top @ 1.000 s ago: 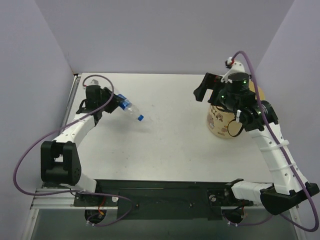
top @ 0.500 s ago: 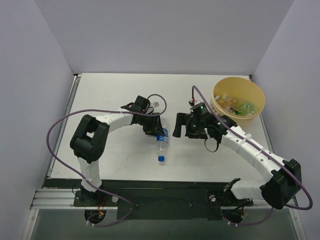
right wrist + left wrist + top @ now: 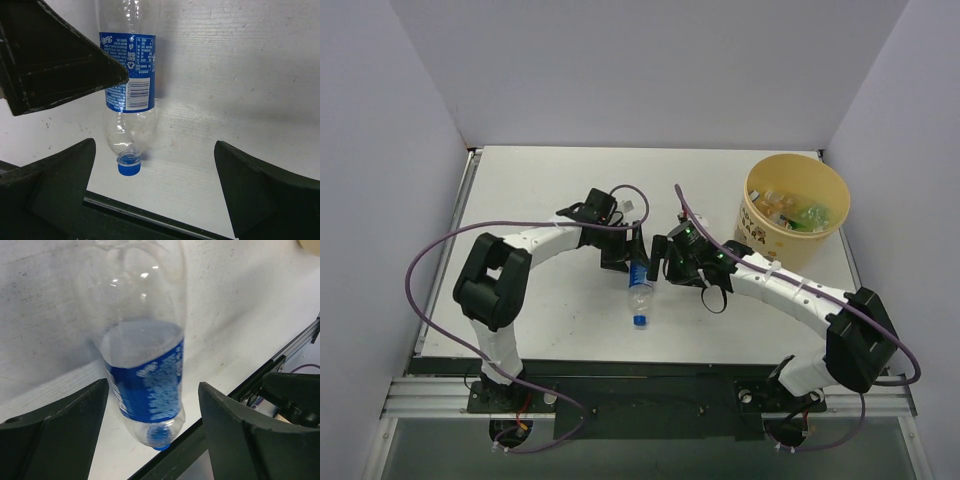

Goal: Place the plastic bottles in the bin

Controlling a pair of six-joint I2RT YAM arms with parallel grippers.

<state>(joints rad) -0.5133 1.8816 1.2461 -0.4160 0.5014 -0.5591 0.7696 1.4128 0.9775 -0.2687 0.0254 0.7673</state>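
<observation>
A clear plastic bottle (image 3: 640, 290) with a blue Pepsi label and blue cap lies on the white table, cap toward the near edge. My left gripper (image 3: 630, 258) is open over its base end. In the left wrist view the bottle (image 3: 145, 375) sits between the spread fingers (image 3: 60, 425) with a gap on each side. My right gripper (image 3: 662, 262) is open just right of it; its wrist view shows the bottle (image 3: 129, 95) ahead and to the left, nothing between the jaws. The tan bin (image 3: 760, 228) stands at the far right with several bottles (image 3: 792, 212) inside.
The black rail (image 3: 650, 375) runs along the table's near edge, just beyond the bottle's cap. Both arms crowd the table's middle, their cables looping above. The left gripper's finger (image 3: 60, 55) fills the right wrist view's upper left. Purple walls enclose the table.
The left gripper carried the bottle from the far left to the middle and has opened, letting it go. The right arm left the bin and swung in beside the bottle.
</observation>
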